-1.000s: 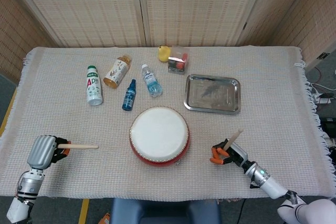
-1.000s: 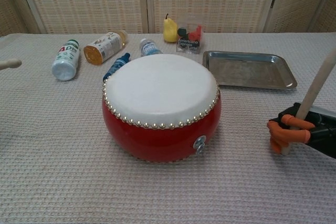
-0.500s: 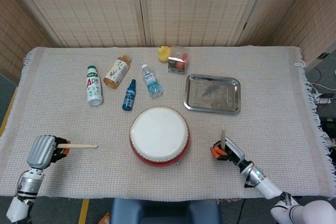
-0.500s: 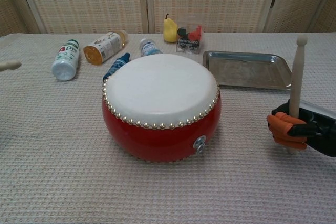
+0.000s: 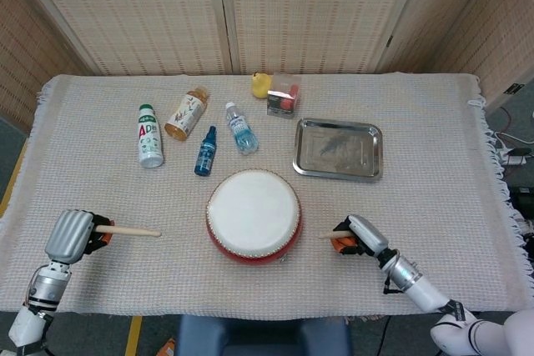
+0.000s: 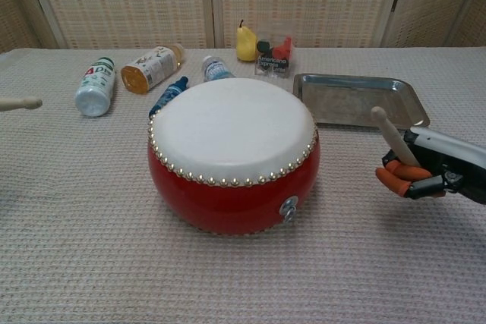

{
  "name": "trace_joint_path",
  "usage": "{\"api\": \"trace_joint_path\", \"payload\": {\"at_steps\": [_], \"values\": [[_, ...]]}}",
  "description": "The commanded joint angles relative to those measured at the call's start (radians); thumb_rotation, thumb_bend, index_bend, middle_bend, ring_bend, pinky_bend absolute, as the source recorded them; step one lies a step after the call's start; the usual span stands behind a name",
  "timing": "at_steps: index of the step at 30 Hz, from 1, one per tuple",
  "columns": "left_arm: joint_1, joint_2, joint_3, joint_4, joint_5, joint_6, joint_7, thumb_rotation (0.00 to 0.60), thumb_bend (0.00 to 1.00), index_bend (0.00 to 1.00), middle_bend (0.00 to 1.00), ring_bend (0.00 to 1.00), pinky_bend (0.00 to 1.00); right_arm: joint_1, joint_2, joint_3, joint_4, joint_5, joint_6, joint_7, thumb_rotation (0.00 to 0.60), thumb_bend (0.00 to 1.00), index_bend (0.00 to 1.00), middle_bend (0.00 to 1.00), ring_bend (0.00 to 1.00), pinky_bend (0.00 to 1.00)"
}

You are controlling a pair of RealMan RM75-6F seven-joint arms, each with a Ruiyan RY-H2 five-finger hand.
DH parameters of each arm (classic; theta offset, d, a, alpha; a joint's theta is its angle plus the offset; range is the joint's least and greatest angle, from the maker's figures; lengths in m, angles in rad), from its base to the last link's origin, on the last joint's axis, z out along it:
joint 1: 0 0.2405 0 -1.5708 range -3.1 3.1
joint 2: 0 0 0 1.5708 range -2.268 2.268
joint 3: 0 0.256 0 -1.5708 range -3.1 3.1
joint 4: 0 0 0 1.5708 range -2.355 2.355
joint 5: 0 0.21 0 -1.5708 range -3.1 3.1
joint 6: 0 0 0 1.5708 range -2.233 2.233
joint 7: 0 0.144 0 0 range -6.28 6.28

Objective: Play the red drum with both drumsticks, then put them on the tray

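The red drum [image 5: 253,215] [image 6: 232,154] with a white skin stands at the front middle of the table. My left hand [image 5: 73,235] at the front left grips a wooden drumstick [image 5: 129,230] [image 6: 18,102] that points right toward the drum, its tip well short of it. To the drum's right my right hand [image 5: 357,236] [image 6: 425,170] holds the other drumstick [image 5: 332,235] [image 6: 392,136], tilted left toward the drum with its tip close to the rim. Behind the right hand lies the bare steel tray [image 5: 338,149] [image 6: 357,101].
Behind the drum lie a white bottle [image 5: 149,136], an amber bottle [image 5: 185,113], a small blue bottle [image 5: 205,151] and a clear water bottle [image 5: 240,127]. A yellow pear [image 5: 261,84] and a clear box of small items [image 5: 284,95] stand at the back.
The right drumstick swung from leaning right, through upright, to leaning left toward the drum. My right hand shifted slightly. The left stick edged a little to the right.
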Motion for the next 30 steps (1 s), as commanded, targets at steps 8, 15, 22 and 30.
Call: {"api": "trace_joint_path", "payload": {"at_steps": [8,15,22,30], "values": [[-0.054,0.040,-0.003,-0.068,0.048,-0.027,0.092,0.600,0.53,1.00,1.00,1.00,1.00,0.201,0.497,0.153,-0.690,0.331,-0.374,-0.814,0.600,1.00,1.00,0.98,1.00,1.00],[-0.104,0.049,-0.022,-0.122,0.049,-0.071,0.151,0.600,0.53,1.00,1.00,1.00,1.00,0.311,0.527,0.222,-0.714,0.582,-0.462,-1.020,0.600,1.00,1.00,0.98,1.00,1.00],[-0.155,0.044,-0.061,-0.176,0.008,-0.123,0.188,0.600,0.53,1.00,1.00,1.00,1.00,0.415,0.434,0.246,-0.625,0.764,-0.480,-1.159,0.600,1.00,1.00,0.98,1.00,1.00],[-0.197,0.041,-0.086,-0.217,-0.010,-0.158,0.233,0.600,0.53,1.00,1.00,1.00,1.00,0.490,0.316,0.219,-0.512,0.861,-0.480,-1.280,0.600,1.00,1.00,0.98,1.00,1.00]]}}
